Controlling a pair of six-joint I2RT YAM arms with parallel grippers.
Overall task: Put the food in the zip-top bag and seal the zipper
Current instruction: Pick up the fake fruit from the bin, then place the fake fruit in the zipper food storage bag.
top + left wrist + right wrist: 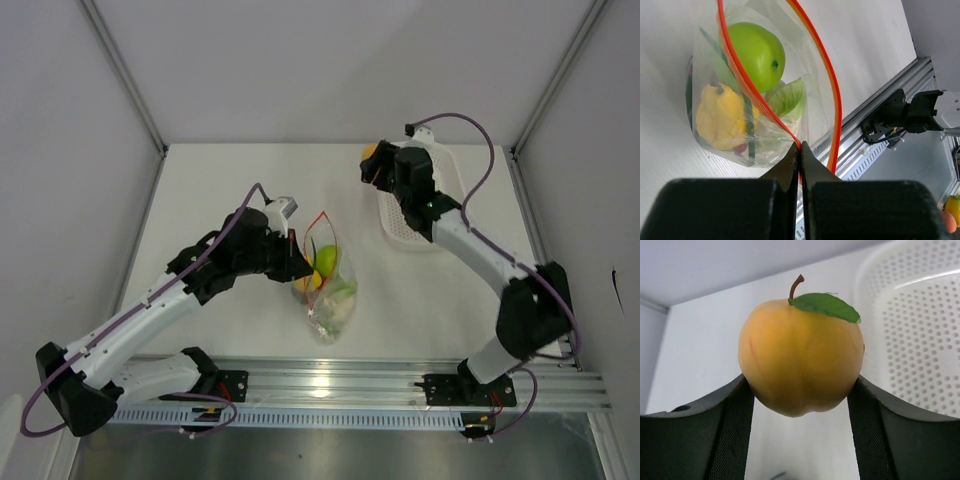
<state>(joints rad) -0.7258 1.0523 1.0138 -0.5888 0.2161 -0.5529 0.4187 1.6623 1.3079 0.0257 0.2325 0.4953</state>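
Our left pincer fills the bottom of its wrist view, its jaws pressed together on the zipper where the two red-orange strands meet. From that one pinch the zip-top bag hangs above the worktop, mouth gaping. Inside we see the green apple, the yellow piece and the pale leafy piece.

Our right pincer is clamped on the orange-yellow round fruit, a finger on each flank, up beside the white basket and well apart from the bag.

We judge the fruit to be the risk. It is gripped low on curved sides, so a quick swing could roll it out. The bag mouth is held at a single point and the plastic is limp. A fruit coming in off-centre could catch a strand, fold the opening shut, or tug the zipper out of our left grip.

Dark stalks and a reddish bit low in the bag are too blurred to name. The mouth's far end is cut off, and our right arm covers part of the basket.
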